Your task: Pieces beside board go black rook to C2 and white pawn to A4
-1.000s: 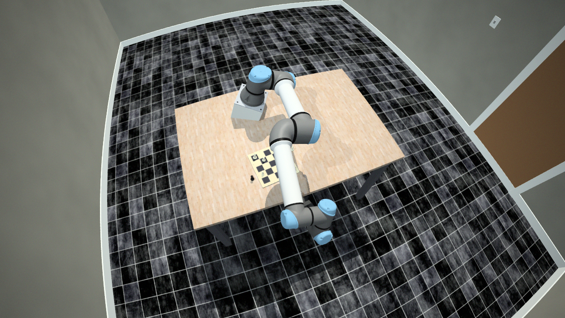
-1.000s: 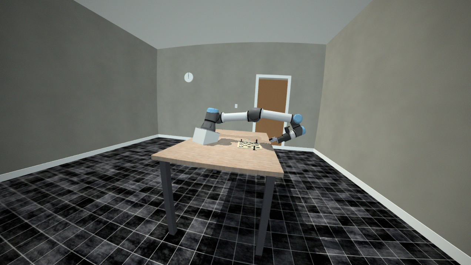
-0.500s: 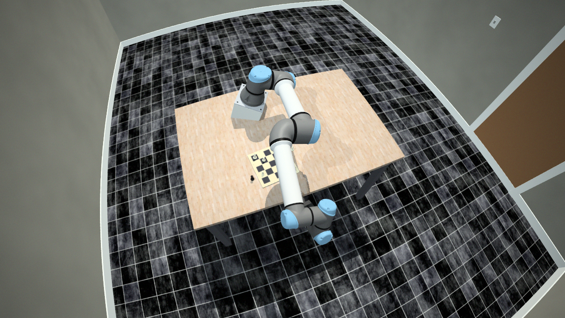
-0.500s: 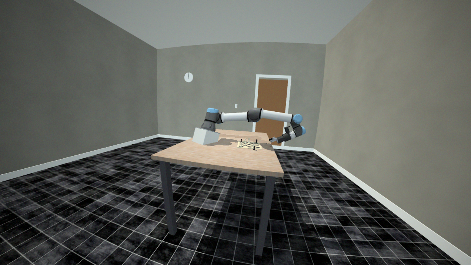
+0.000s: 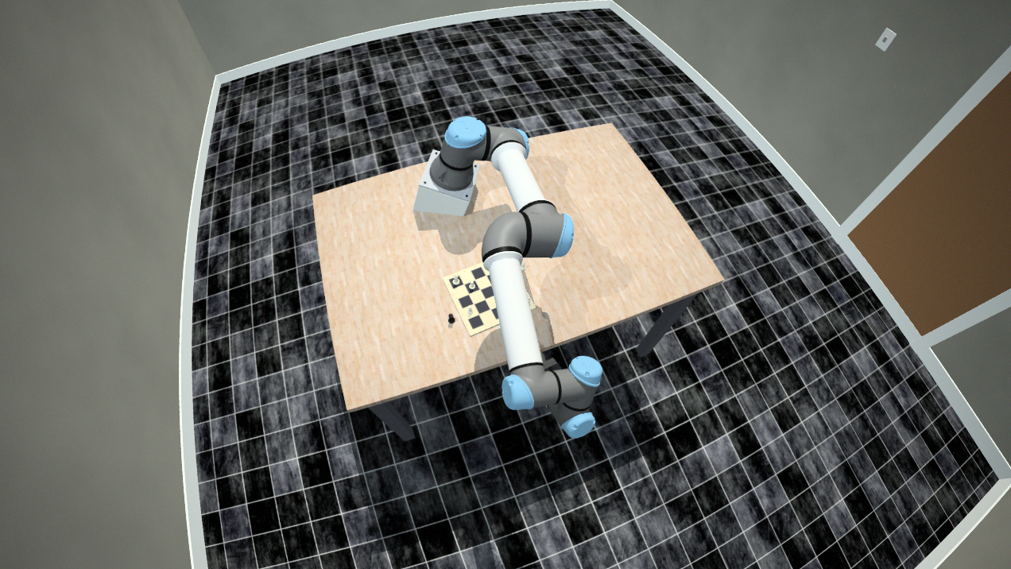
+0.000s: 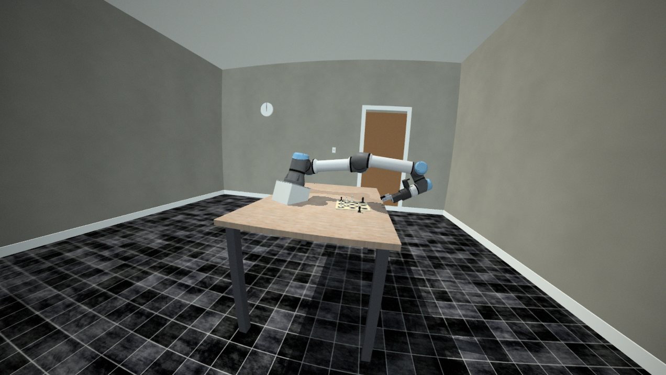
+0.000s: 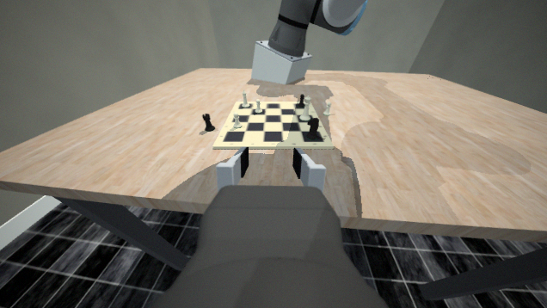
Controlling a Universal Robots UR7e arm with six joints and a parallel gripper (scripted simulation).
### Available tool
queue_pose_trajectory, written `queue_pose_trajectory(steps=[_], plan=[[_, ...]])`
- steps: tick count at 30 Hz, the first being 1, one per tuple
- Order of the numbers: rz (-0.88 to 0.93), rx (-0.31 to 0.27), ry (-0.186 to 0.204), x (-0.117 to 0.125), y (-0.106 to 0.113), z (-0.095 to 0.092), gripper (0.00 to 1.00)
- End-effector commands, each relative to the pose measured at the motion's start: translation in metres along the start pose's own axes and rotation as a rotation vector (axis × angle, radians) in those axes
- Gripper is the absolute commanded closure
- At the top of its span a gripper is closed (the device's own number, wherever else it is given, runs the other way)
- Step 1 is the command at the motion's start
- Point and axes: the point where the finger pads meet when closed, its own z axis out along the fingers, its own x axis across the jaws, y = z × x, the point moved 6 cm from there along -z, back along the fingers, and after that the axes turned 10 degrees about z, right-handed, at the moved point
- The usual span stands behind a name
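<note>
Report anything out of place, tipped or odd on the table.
Nothing is tipped: every piece stands upright. Two stand off the board: the black rook on one side, the white pawn on the other. The tool is open and empty, near the table edge.

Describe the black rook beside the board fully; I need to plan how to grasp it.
The black rook is a small, glossy black piece with a wide round base, a narrower stem and a broader top. It stands upright on the wooden table, off the board on its left side as the wrist camera sees it, apart from the board's edge and from every other piece. Nothing touches it but the table. The gripper hangs open and empty near the board's near edge.
</note>
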Motion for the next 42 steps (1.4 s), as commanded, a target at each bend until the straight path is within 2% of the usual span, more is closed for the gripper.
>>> queue_pose_trajectory(steps=[1, 14, 19, 21, 26, 30, 42], plan=[[0.0, -0.002, 0.0, 0.0, -0.001, -0.001, 0.0], [0.0, -0.001, 0.0, -0.001, -0.006, -0.004, 0.0], [0.0, -0.001, 0.0, -0.007, -0.033, -0.017, 0.0], [0.0, -0.001, 0.0, -0.007, -0.033, -0.017, 0.0], [0.0, -0.001, 0.0, -0.014, -0.064, -0.033, 0.0], [0.0, -0.002, 0.0, -0.016, -0.076, -0.038, 0.0], [0.001, -0.005, 0.0, -0.017, -0.077, -0.039, 0.0]])
